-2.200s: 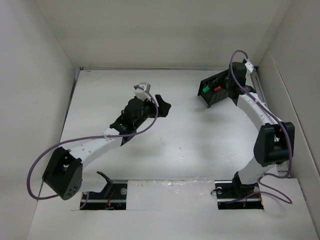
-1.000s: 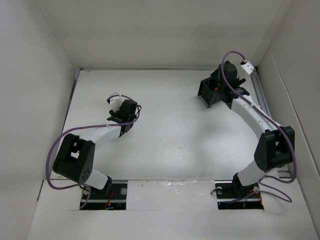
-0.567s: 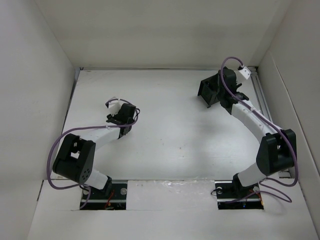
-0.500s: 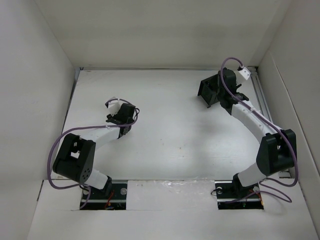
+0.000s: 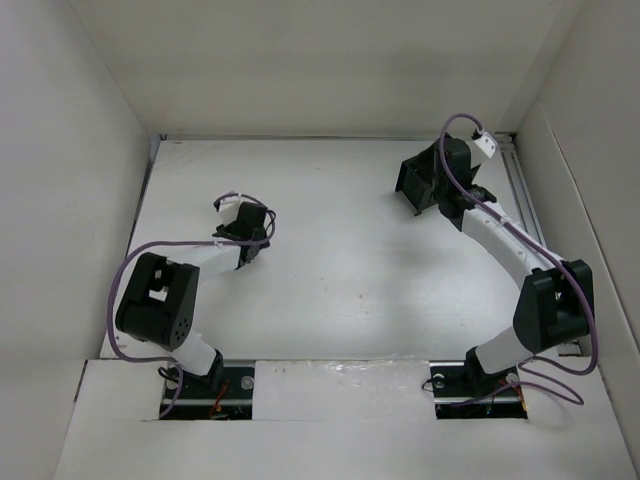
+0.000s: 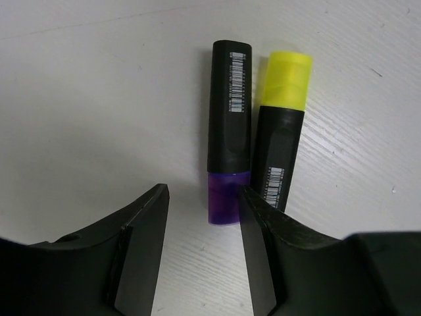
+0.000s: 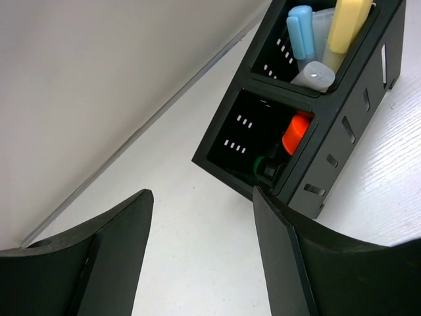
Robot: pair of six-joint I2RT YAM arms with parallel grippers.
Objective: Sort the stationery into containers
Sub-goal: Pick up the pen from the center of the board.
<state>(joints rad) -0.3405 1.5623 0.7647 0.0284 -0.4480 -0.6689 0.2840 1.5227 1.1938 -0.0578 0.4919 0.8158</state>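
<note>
Checking the containers first: find one black organiser (image 7: 342,131) at the far right of the table (image 6: 99,99), near the back wall (image 5: 320,70). In the compartment uppermost in the right wrist view, note light blue markers (image 7: 301,33), a pale yellow marker (image 7: 348,23) and a clear cap (image 7: 314,76). In the compartment below it, note an orange-capped marker (image 7: 296,133) and a green marker (image 7: 258,160).

Observe the right fingers (image 7: 115,257) spread open, holding nothing, just short of the organiser and apart from it.

On the left half of the white table, locate a purple-capped marker (image 6: 229,125) and a yellow-capped marker (image 6: 279,131), both black-barrelled, lying side by side. Observe the left fingers (image 6: 141,257) spread open with the purple cap between the tips; contact cannot be judged.

Treat as hidden: barrels deep inside the organiser, the near end of the yellow-capped marker behind one finger, and both loose markers under the left wrist in the top view.
</note>
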